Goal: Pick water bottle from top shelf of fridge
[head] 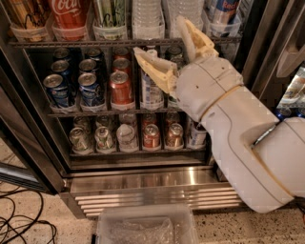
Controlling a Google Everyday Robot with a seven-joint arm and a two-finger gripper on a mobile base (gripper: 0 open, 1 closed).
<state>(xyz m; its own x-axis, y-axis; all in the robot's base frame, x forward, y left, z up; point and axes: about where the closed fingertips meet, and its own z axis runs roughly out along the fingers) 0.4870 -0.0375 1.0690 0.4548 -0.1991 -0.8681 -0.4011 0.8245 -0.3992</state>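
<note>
The fridge (pixel 157 183) stands open with its racks in view. The top shelf (pixel 71 43) runs across the top of the camera view and holds tall cans and two clear ribbed water bottles (pixel 147 14), cut off by the upper edge. My gripper (pixel 159 38) is open. It is raised in front of the shelf rail, just below the water bottles. One finger points left over the middle rack and the other points up beside the right bottle (pixel 171 12). It holds nothing.
The middle rack holds blue and red soda cans (pixel 121 88) and a slim labelled bottle (pixel 151 93) partly behind my finger. Short cans (pixel 151 136) fill the bottom rack. A clear plastic bin (pixel 147 228) sits on the floor in front. Cables (pixel 24 224) lie at the lower left.
</note>
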